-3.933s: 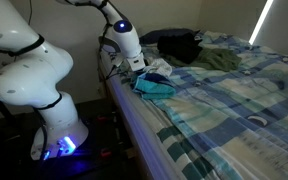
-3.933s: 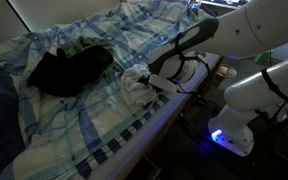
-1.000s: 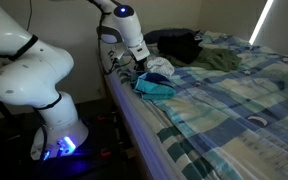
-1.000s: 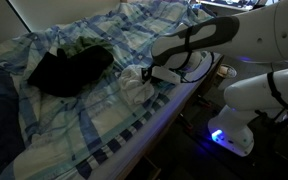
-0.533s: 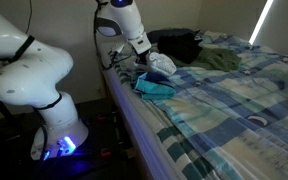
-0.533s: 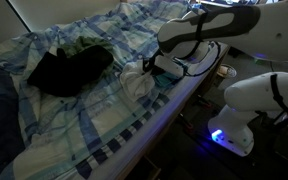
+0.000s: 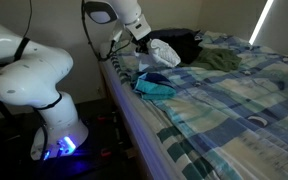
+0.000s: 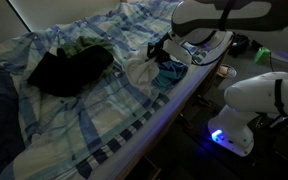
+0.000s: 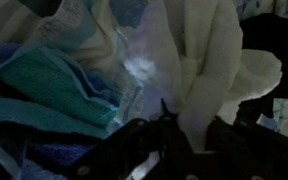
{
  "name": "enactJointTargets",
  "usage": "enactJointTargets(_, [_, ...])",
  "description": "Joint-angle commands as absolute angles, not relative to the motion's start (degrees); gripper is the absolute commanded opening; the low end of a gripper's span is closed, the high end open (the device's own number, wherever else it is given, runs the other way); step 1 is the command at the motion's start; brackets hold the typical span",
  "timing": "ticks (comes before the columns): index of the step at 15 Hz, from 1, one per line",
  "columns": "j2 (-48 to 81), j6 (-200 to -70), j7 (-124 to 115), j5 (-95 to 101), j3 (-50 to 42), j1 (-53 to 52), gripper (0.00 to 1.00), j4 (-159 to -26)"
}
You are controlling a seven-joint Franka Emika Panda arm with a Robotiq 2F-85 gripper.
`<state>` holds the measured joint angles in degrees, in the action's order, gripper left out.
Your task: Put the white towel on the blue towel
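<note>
White cloth fills much of the dim, blurred wrist view, and the fingertips are lost in its folds there. The white towel [image 7: 165, 52] hangs bunched from the fingers [image 7: 145, 41], which are closed on its upper part. It is raised above the blue towel [image 7: 154, 88], which lies crumpled near the edge of the bed [image 7: 224, 100] on a checked cover. Whether the white towel's drooping end touches the blue towel cannot be told.
</note>
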<state>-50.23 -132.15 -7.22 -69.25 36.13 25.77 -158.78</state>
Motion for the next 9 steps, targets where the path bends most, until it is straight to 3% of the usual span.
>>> enactJointTargets(1, [-55.9,-127.3,-9.9,-65.4,32.1,26.6,0.05,-159.1])
enactJointTargets(9, [-55.6,-123.2,-11.8,-59.4,27.6,32.7,0.05,-159.0])
